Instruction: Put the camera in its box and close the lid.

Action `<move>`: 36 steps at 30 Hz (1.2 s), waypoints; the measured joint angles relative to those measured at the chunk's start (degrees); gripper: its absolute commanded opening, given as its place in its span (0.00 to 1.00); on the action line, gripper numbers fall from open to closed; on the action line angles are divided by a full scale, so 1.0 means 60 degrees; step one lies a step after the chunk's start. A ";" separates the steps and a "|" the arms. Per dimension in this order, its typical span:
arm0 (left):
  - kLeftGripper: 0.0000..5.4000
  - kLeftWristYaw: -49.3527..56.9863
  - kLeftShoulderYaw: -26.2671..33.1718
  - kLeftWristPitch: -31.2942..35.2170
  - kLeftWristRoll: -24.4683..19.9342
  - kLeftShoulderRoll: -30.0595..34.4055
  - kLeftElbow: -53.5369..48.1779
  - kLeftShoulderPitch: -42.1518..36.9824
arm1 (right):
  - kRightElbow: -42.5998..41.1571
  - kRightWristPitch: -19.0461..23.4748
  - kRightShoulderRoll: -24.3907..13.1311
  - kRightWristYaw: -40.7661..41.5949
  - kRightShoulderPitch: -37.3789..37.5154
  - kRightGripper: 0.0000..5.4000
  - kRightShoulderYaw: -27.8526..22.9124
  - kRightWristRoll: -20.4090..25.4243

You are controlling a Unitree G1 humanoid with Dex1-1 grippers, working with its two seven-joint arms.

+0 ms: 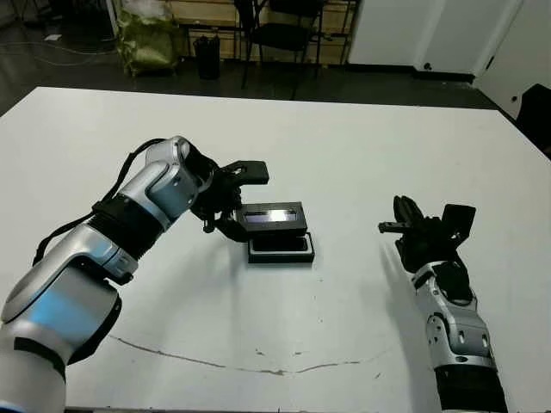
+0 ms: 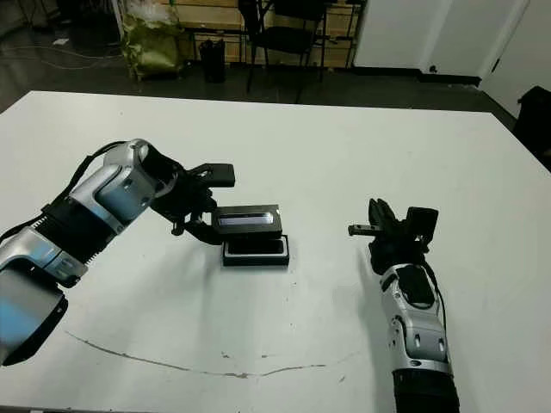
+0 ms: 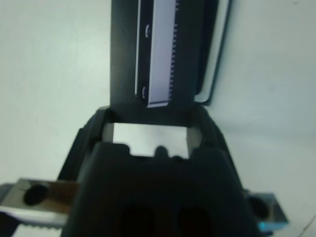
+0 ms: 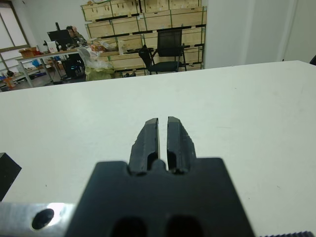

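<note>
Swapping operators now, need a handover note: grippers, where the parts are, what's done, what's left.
Left gripper: holds the lid by its end, tilted over the box, not seated.
Right gripper: jaws shut, empty, held above the table off to the right, clear of the parts.
Box sits mid-table under the lid. Its interior looks dark, so the camera seems to be in, but the lid partly hides it; confirm.
Left: lower the lid square onto the box, press it closed, release.
</note>
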 measured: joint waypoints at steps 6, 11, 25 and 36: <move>0.42 -0.0054 0.0222 -0.0217 -0.0200 -0.0018 -0.0206 -0.0236 | 0.0009 0.0001 0.0001 0.0001 0.0000 0.00 0.0008 0.0007; 0.42 -0.0221 0.0222 -0.0520 -0.0189 -0.0135 -0.0101 -0.0843 | 0.0220 -0.0211 0.0000 0.0109 -0.0001 0.00 0.0012 0.0003; 0.42 -0.0499 -0.0417 -0.1321 0.0245 -0.0218 0.0581 -0.1032 | 0.0027 -0.0004 0.0016 -0.0078 0.0001 0.00 0.0085 -0.0019; 0.42 -0.0877 -0.0665 -0.1839 0.0435 -0.0187 0.0559 -0.0896 | 0.0089 -0.0087 0.0029 -0.0001 0.0001 0.00 0.0074 0.0028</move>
